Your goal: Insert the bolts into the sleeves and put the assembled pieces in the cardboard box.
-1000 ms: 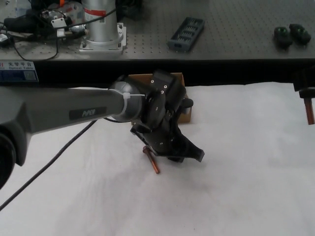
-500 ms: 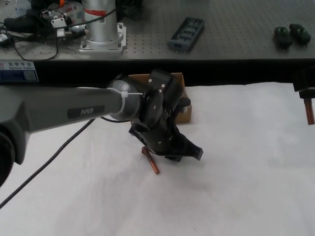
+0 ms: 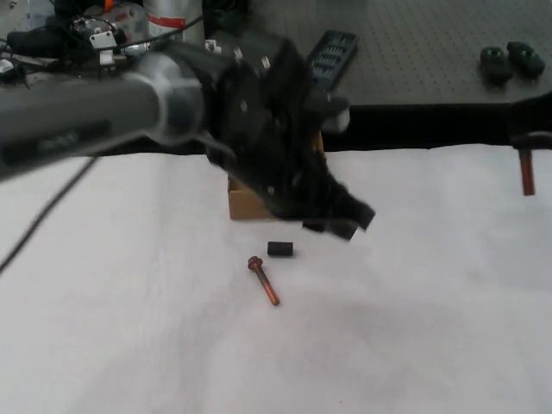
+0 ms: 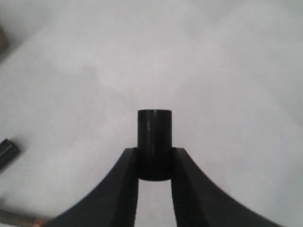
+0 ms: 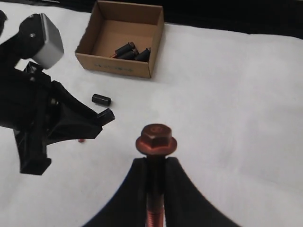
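Fingers [image 4: 124,189]: left, one sleeve [image 4: 154,142]; right, one bolt [image 5: 156,142]

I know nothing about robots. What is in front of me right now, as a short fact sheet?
Left gripper: shut on a short black cylindrical sleeve
Right gripper: shut on a copper-coloured hex-head bolt
Open brown cardboard box: several dark pieces inside
Loose on the white cloth: a second black sleeve, a second copper bolt
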Action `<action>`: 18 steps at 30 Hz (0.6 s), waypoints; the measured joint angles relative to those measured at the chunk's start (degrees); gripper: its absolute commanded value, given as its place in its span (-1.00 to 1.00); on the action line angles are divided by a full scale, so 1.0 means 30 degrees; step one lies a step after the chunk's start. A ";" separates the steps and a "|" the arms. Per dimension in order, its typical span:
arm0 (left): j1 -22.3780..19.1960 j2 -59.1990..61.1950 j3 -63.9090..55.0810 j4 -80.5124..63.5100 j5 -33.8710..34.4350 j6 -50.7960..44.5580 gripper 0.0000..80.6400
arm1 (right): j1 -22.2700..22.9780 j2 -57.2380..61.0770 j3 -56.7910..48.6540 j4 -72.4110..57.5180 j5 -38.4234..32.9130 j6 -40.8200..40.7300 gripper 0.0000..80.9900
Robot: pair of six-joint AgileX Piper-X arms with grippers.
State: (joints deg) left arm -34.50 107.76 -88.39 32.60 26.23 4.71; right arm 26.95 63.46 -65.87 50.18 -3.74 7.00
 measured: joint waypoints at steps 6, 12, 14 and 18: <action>0.0604 -0.1822 0.0000 0.0108 0.3578 0.0942 -0.98 | 0.0000 0.0907 0.0000 -0.2727 -0.3123 0.2164 -0.93; 0.1189 -0.3254 0.0033 0.0806 0.5730 0.1990 -0.98 | 0.0000 0.1371 0.0000 -0.4620 -0.4981 0.3687 -0.93; 0.1264 -0.3776 0.0258 0.1170 0.5954 0.2341 -0.98 | 0.0000 0.1399 0.0000 -0.4927 -0.5321 0.4110 -0.93; 0.1297 -0.5244 0.1471 0.1184 0.6114 0.2472 -0.98 | 0.0000 0.1440 0.0000 -0.5879 -0.5950 0.4919 -0.93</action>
State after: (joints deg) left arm -30.60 92.03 -83.97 36.15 44.57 12.13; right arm 26.95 67.78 -65.87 32.54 -21.59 21.76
